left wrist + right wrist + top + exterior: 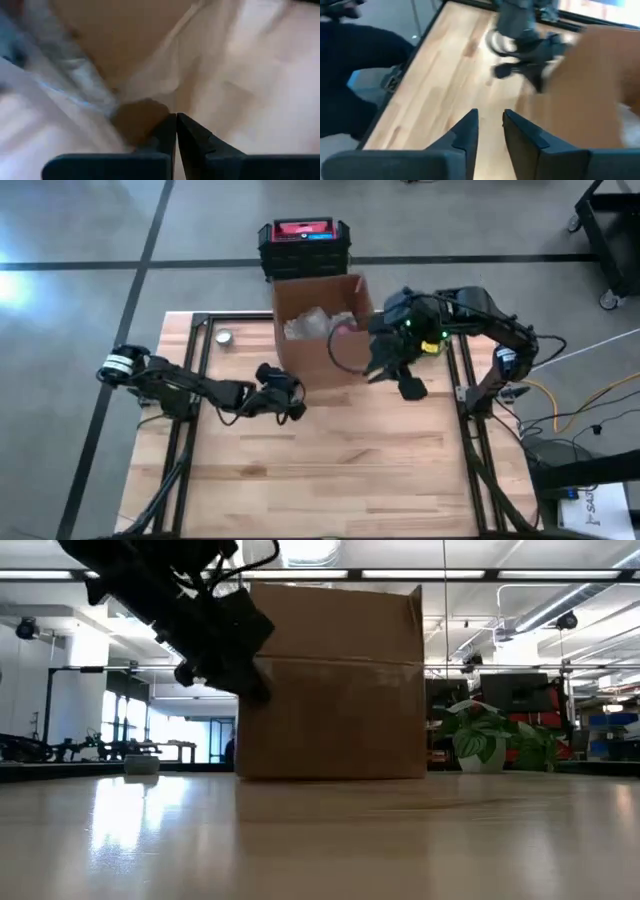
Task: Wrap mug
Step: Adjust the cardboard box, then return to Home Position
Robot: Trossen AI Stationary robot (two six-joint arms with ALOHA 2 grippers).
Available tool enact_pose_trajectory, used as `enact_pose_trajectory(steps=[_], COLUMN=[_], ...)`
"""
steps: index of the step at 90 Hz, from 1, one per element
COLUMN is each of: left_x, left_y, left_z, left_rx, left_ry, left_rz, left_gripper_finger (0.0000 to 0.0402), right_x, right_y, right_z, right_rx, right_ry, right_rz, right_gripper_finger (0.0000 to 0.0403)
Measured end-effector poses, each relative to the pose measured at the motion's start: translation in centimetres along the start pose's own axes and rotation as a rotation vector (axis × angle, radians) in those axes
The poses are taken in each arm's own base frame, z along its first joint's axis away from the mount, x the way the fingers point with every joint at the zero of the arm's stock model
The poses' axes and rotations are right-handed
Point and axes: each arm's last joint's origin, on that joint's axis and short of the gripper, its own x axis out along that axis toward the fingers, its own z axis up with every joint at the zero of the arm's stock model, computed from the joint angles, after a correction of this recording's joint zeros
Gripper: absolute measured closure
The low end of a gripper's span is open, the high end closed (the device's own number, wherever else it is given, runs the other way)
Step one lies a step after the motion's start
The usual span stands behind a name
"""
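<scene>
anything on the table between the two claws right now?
In the high view the wooden table between the left claw and the right claw is bare; the cardboard box stands just behind that line.

One open brown cardboard box, one black-and-red plastic crate, one small round silver metal object, two dark robot arms, one light wooden bench.

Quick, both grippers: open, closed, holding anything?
Left gripper: closed, empty, in front of the cardboard box.
Right gripper: open, empty, beside the box.
</scene>
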Motion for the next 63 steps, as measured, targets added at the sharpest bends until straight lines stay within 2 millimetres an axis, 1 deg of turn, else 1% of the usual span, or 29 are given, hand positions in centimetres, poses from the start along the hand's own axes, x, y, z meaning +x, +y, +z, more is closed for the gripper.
enact_pose_trajectory(steps=[17,21,26,32,39,44,53,59,63], left_x=[1.3,1.2,0.6,-1.3,-4.6,-6.9,-10.1,-11.6,-12.2], left_y=[1.5,1.7,1.6,0.8,-0.1,-0.2,0.4,0.9,1.5], left_z=[0.8,1.0,1.6,2.4,3.1,3.4,3.4,3.5,3.2], left_rx=[0.007,0.000,-0.010,-0.022,0.010,0.044,0.066,0.056,0.055], left_ry=[0.038,0.048,0.043,-0.010,-0.064,-0.090,-0.138,-0.169,-0.176], left_rz=[-0.001,-0.031,-0.109,-0.227,-0.374,-0.460,-0.552,-0.612,-0.633], left_gripper_finger=[0.0401,0.0401,0.0401,0.0402,0.0401,0.0401,0.0401,0.0401,0.0401], right_x=[0.7,0.9,0.9,1.1,1.2,1.2,1.3,1.5,1.8], right_y=[1.4,1.6,1.8,2.4,3.1,3.7,4.9,5.2,5.3], right_z=[0.4,0.5,0.6,0.6,0.6,0.5,0.2,0.0,-0.2], right_rx=[-0.032,-0.020,-0.002,0.021,0.041,0.054,0.056,0.045,0.046], right_ry=[0.007,0.009,0.007,0.021,0.035,0.052,0.074,0.061,0.048], right_rz=[0.035,0.041,0.044,0.056,0.068,0.074,-0.007,-0.068,-0.075], right_gripper_finger=[0.0373,0.0378,0.0385,0.0394,0.0401,0.0401,0.0402,0.0402,0.0403])
